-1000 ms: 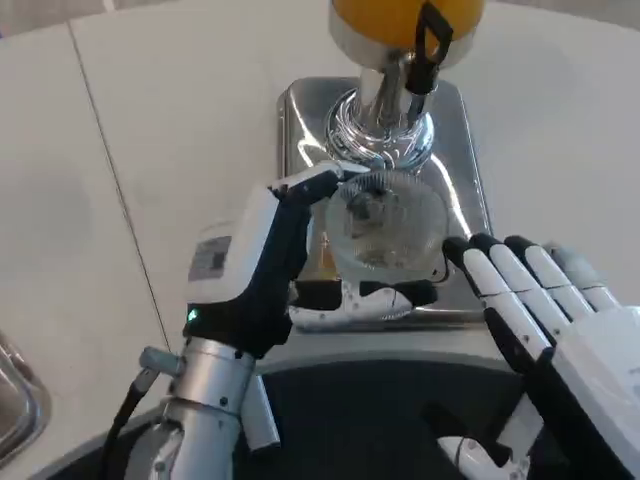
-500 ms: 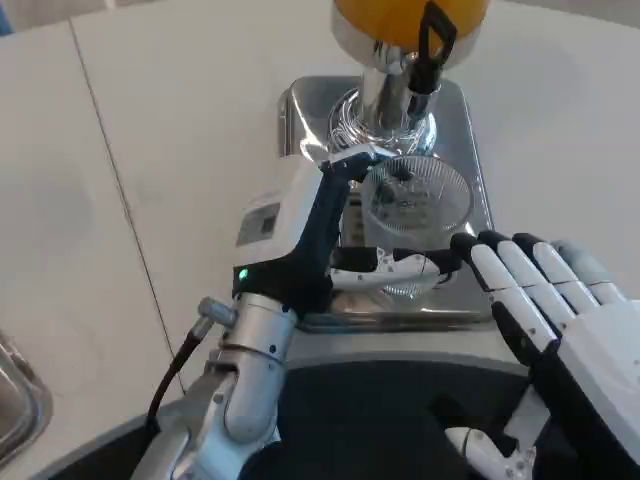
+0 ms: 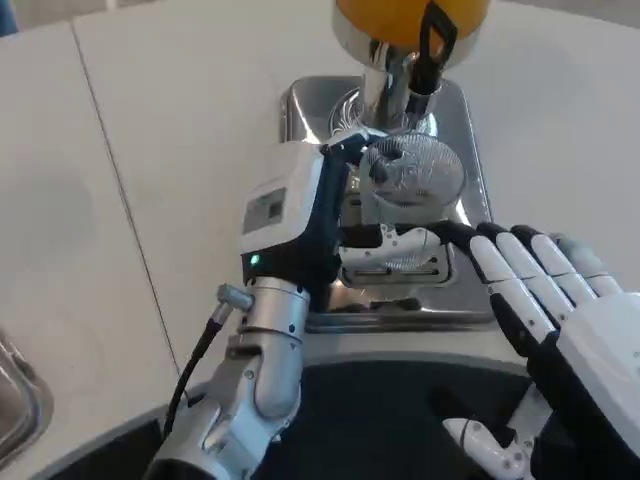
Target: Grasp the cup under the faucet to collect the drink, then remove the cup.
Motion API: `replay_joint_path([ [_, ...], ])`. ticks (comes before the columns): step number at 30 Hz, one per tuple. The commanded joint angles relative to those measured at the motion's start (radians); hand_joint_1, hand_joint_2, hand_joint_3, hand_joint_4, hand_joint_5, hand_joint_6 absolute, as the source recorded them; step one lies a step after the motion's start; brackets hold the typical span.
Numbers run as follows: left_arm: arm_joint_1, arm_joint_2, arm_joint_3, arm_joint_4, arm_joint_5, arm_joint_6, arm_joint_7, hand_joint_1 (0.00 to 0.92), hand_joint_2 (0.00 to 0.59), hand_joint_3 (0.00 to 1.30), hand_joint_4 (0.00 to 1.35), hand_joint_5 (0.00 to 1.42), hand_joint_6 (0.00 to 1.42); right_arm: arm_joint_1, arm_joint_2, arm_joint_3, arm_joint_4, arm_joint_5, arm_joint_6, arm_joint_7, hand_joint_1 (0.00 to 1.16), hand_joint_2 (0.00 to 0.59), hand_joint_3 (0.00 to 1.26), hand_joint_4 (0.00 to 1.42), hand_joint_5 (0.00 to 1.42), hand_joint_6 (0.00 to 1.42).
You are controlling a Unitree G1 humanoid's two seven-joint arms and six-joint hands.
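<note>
Two hands are showing over the white table [image 3: 150, 120]. On the left, the left hand [image 3: 300, 215] is wrapping its fingers around the clear cup [image 3: 410, 195], which is held above the shiny metal tray [image 3: 470, 120] just below the black faucet [image 3: 432, 45] of the orange drink dispenser [image 3: 400, 15]. Near right, the right hand [image 3: 560, 310] is hovering flat, fingers spread, gripping nothing.

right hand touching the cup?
No. The right hand lies open beside the drip tray, while the left hand grips the clear cup.
</note>
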Motion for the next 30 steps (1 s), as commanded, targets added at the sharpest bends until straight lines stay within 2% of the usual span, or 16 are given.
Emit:
replay_joint_path([
  [1, -0.015, -0.007, -0.018, 0.037, 0.006, 0.019, 0.045, 0.617, 0.0, 1.13, 1.09, 1.41, 1.42, 0.008, -0.003, -0.006, -0.005, -0.007, 0.009, 0.006, 0.24, 0.42, 0.0, 0.0, 0.0, 0.0],
  [8, -0.014, -0.005, -0.041, 0.05, 0.013, 0.037, 0.093, 0.619, 0.0, 1.1, 1.06, 1.39, 1.42, 0.005, -0.001, -0.007, -0.018, -0.009, 0.028, 0.019, 0.24, 0.429, 0.0, 0.0, 0.0, 0.0],
  [11, -0.006, -0.003, -0.045, 0.056, 0.011, 0.04, 0.108, 0.585, 0.001, 0.94, 1.04, 1.28, 1.42, 0.009, 0.0, -0.006, -0.024, -0.009, 0.032, 0.019, 0.24, 0.432, 0.0, 0.0, 0.0, 0.0],
  [12, -0.003, 0.0, -0.048, 0.057, 0.012, 0.039, 0.113, 0.546, 0.0, 0.81, 0.96, 1.21, 1.41, 0.011, 0.001, -0.005, -0.025, -0.01, 0.032, 0.019, 0.24, 0.433, 0.0, 0.0, 0.0, 0.0],
  [14, 0.001, 0.005, -0.054, 0.056, 0.012, 0.034, 0.115, 0.494, 0.0, 0.67, 0.8, 1.12, 1.38, 0.013, 0.002, -0.003, -0.027, -0.011, 0.032, 0.018, 0.25, 0.434, 0.0, 0.0, 0.0, 0.0],
  [16, 0.004, 0.015, -0.064, 0.053, 0.014, 0.031, 0.103, 0.409, 0.024, 0.49, 0.57, 0.99, 1.26, 0.013, 0.004, 0.0, -0.026, -0.013, 0.032, 0.018, 0.25, 0.434, 0.0, 0.0, 0.0, 0.0],
  [17, 0.004, 0.019, -0.069, 0.051, 0.013, 0.03, 0.096, 0.37, 0.025, 0.42, 0.51, 0.95, 1.25, 0.013, 0.004, 0.001, -0.026, -0.013, 0.033, 0.018, 0.25, 0.435, 0.0, 0.0, 0.0, 0.0],
  [19, 0.007, 0.025, -0.073, 0.05, 0.006, 0.024, 0.083, 0.315, 0.032, 0.29, 0.37, 0.83, 1.09, 0.012, 0.006, 0.004, -0.025, -0.014, 0.034, 0.018, 0.25, 0.435, 0.0, 0.0, 0.0, 0.0],
  [22, 0.014, 0.03, -0.074, 0.042, -0.002, 0.018, 0.077, 0.241, 0.022, 0.21, 0.27, 0.74, 0.97, 0.015, 0.007, 0.005, -0.023, -0.011, 0.032, 0.014, 0.25, 0.435, 0.0, 0.0, 0.0, 0.0],
  [27, 0.02, 0.036, -0.074, 0.028, -0.003, 0.017, 0.076, 0.209, 0.013, 0.18, 0.23, 0.71, 0.93, 0.017, 0.005, -0.001, -0.025, -0.005, 0.031, 0.012, 0.25, 0.436, 0.0, 0.0, 0.0, 0.0],
  [30, 0.03, 0.048, -0.071, 0.006, -0.008, 0.007, 0.063, 0.172, 0.001, 0.16, 0.19, 0.65, 0.82, 0.017, 0.006, -0.003, -0.03, -0.003, 0.033, 0.012, 0.25, 0.436, 0.0, 0.0, 0.0, 0.0],
])
